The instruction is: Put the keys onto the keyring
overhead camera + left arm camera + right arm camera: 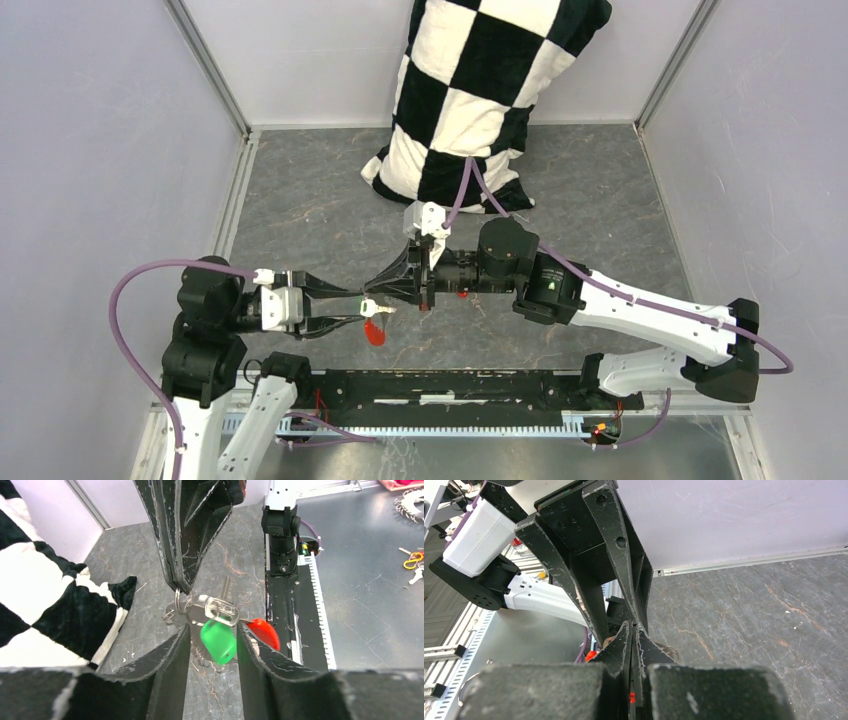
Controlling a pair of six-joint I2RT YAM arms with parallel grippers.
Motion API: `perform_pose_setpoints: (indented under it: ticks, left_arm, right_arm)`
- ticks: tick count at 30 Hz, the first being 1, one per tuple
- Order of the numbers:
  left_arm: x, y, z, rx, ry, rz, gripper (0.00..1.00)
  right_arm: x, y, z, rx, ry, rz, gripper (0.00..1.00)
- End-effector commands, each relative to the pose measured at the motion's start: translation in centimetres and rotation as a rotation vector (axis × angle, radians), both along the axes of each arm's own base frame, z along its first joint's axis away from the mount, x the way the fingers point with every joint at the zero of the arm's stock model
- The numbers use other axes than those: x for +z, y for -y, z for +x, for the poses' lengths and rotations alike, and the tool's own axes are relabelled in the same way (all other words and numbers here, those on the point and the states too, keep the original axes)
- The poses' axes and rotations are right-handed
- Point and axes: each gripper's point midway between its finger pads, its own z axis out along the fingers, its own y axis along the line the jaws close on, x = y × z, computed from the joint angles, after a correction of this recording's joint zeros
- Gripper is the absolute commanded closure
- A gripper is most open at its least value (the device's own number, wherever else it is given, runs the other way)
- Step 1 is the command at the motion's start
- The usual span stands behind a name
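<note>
Just released green key [217, 641], probably light and slippery, from left gripper [212, 630]; clamping springy-looking keyring [177, 600] in closed right gripper [181, 586].

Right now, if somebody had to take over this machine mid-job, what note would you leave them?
Right tool: shut, pinching the keyring by a thin silver ring.
Left tool: the green key sits in its gap; it is not gripped.
A red piece hangs with the same bunch, partly hidden behind the left tool. It could be the fob or the red key.
Done: the bunch hangs from the right tool.
Unclear: whether the green key is threaded on.
Left: check that both keys are on the ring, then let go.
</note>
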Motion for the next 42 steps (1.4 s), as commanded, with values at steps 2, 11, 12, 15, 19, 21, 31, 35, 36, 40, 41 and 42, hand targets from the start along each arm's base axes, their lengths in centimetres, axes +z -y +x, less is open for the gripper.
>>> perform_pose_setpoints:
  ticks: [2,11,12,15,19,21,31,35,36,40,41,42]
  left_arm:
    - [0.7,-0.4,1.1,0.067,0.084,0.013,0.52]
    - [5.3,0.0,1.1,0.097,-0.005,-0.121,0.41]
    - [6.0,0.1,1.3,0.107,-0.025,-0.146,0.37]
    - [7.4,0.1,1.7,0.132,-0.056,-0.194,0.3]
    - [6.6,0.0,2.2,0.159,-0.112,-0.197,0.25]
    - [5.5,-0.1,2.7,0.191,-0.133,-0.184,0.24]
    - [-1.0,-0.7,5.5,0.268,-0.15,-0.075,0.25]
    - [-2.5,-1.1,6.2,0.293,-0.099,-0.022,0.28]
    - [-2.5,-1.2,6.4,0.301,-0.088,-0.017,0.3]
    - [-2.3,-1.4,6.8,0.309,-0.035,-0.002,0.37]
    - [-2.3,-1.5,6.9,0.317,-0.026,0.001,0.38]
    - [-2.2,-1.6,7.1,0.329,-0.015,0.004,0.4]
  right_arm:
    - [3.5,1.4,-0.1,0.002,0.026,0.106,1.0]
    - [3.2,1.5,0.2,-0.012,0.021,0.116,1.0]
    - [3.2,1.5,0.3,-0.017,0.02,0.113,1.0]
    - [2.6,1.0,1.5,-0.075,0.014,0.067,1.0]
    - [1.5,0.8,3.5,-0.177,0.002,-0.012,1.0]
    - [1.3,0.7,4.1,-0.207,0.0,-0.022,1.0]
    - [1.4,-0.5,4.8,-0.262,0.015,-0.081,1.0]
    - [1.4,-0.9,4.6,-0.269,0.025,-0.103,1.0]
    - [1.2,-1.0,4.6,-0.27,0.028,-0.111,1.0]
    - [0.9,-1.5,4.6,-0.268,0.034,-0.132,1.0]
    - [0.9,-1.5,4.6,-0.266,0.037,-0.136,1.0]
    - [0.8,-1.5,4.5,-0.264,0.037,-0.143,1.0]
